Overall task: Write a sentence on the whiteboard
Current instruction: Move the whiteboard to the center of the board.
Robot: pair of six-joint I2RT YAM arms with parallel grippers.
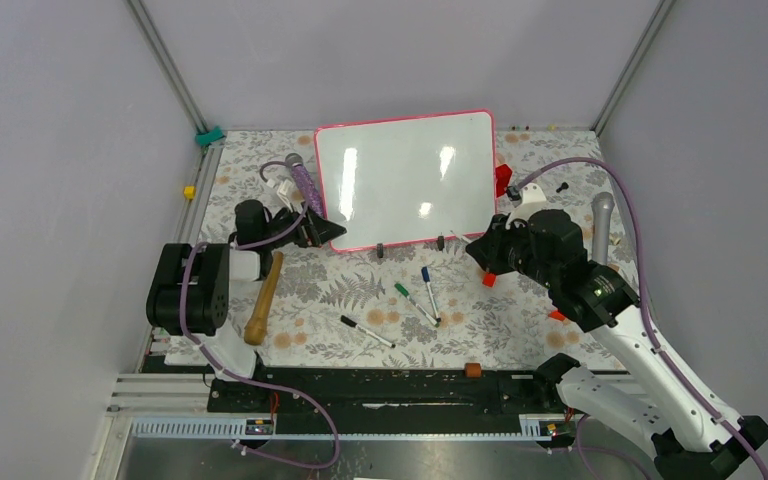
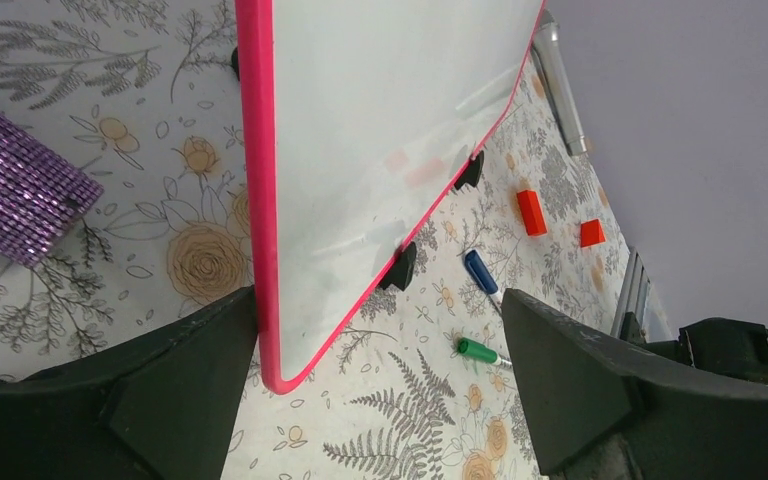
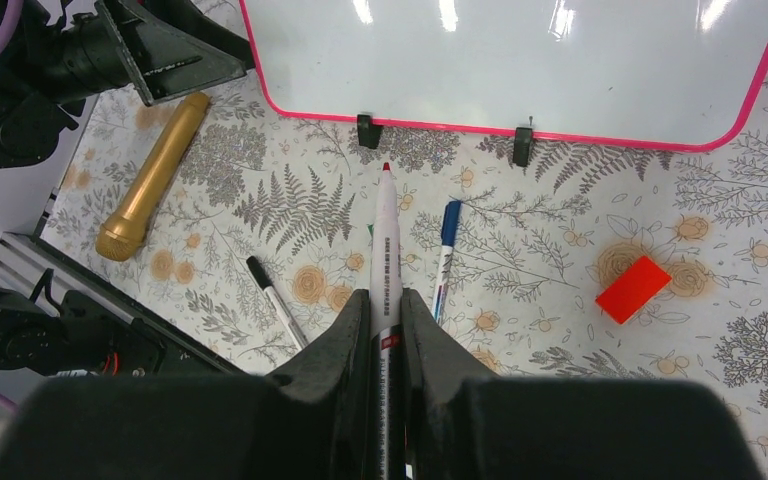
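Observation:
The whiteboard (image 1: 405,180) has a pink-red frame and two black clips (image 3: 366,130) on its near edge. Its surface is blank; no sentence shows on it in any view. My left gripper (image 1: 325,232) is open, and its fingers straddle the board's near left corner (image 2: 280,375) without gripping it. My right gripper (image 1: 485,255) is shut on a white marker (image 3: 387,230) with an uncapped red tip. The tip points at the board's near edge (image 3: 460,125) and stops a little short of it.
A gold microphone (image 1: 262,298) lies by the left arm. A purple glitter microphone (image 1: 305,185) lies left of the board and a silver one (image 1: 600,225) to the right. Blue (image 1: 428,290), green (image 1: 415,302) and black (image 1: 367,331) markers lie in front. A red block (image 3: 633,288) lies on the right.

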